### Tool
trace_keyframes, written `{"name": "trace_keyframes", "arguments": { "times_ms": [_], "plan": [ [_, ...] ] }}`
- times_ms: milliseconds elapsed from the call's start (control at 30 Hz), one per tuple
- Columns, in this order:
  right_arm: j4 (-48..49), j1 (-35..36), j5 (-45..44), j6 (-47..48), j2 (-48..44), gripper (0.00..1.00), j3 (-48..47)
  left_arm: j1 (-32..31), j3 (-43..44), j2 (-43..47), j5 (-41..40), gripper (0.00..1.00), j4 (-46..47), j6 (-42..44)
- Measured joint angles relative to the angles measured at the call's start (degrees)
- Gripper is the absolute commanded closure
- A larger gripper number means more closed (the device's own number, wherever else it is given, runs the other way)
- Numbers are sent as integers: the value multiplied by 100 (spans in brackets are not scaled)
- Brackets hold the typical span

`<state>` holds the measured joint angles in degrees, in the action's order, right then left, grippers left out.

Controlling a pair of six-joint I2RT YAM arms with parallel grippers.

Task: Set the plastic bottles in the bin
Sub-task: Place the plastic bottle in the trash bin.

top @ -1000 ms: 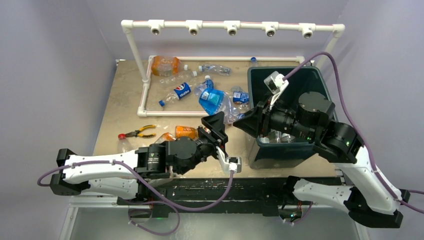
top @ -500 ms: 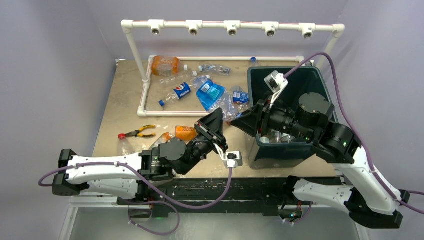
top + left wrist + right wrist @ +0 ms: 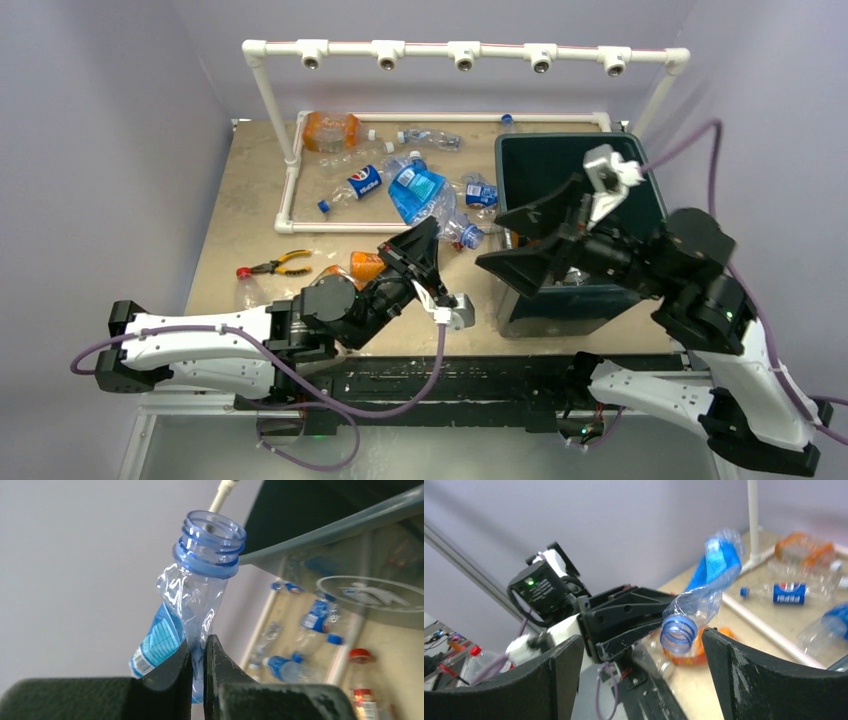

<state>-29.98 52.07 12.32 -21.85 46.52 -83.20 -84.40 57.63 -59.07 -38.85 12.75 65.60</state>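
One tan table (image 3: 240, 200) fills the overhead view. One dark green bin (image 3: 555, 312) stands on its right side, and one white pipe frame (image 3: 465, 50) rises at the back. Two arms reach in from the near edge.

The right gripper (image 3: 490, 240) hangs over the bin's left rim with its two fingers spread wide, holding nothing. The left gripper (image 3: 433, 225), just left of the bin, has its jaws pressed tight on one crushed bottle (image 3: 417, 190), lifted off the table. This bottle's long axis runs from its blue label at the far left to its neck, which points towards the bin.

At least seven loose bottles (image 3: 330, 131) lie on the table. The clear ones overlap, so an exact count is not possible. One of them, a Pepsi-labelled bottle (image 3: 365, 182), lies with its blue cap towards the near left. Pale bottles inside the bin (image 3: 572, 275) show only from overhead, and their number is unclear.

The left wrist view shows the pinch. The left gripper (image 3: 199, 647) squeezes the crushed bottle (image 3: 200, 595) on its clear wall just below an open, capless blue neck. The bin (image 3: 325, 535) shows its white logo there.

Only the right wrist view shows the crushed bottle (image 3: 709, 580) mouth-on, framed between the right gripper's spread fingers.

One yellow-handled hand tool (image 3: 280, 264) lies near the left edge.
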Motion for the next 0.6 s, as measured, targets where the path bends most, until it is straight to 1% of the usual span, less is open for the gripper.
{"name": "trace_keyframes", "arguments": {
  "times_ms": [100, 167, 267, 333, 467, 600],
  "plan": [
    [516, 0, -142, 168, -485, 9, 367, 2, 203, 173, 107, 100, -549, -1097],
    [872, 0, -219, 291, -881, 11, 647, 0, 363, 380, 313, 100, -844, -1963],
    [1370, 0, -197, 450, -1189, 12, 824, 2, 612, 737, 697, 100, -1180, -3200],
    [1751, 0, -63, 542, -1198, 12, 850, 2, 874, 896, 1005, 100, -1401, -4024],
    [2269, 0, 240, 590, -1043, 13, 1005, 2, 1582, 776, 1639, 100, -1871, -5355],
    [2540, 0, 535, 590, -774, 13, 1021, 151, 2033, 262, 2288, 100, -2203, -6159]
  ]
}}
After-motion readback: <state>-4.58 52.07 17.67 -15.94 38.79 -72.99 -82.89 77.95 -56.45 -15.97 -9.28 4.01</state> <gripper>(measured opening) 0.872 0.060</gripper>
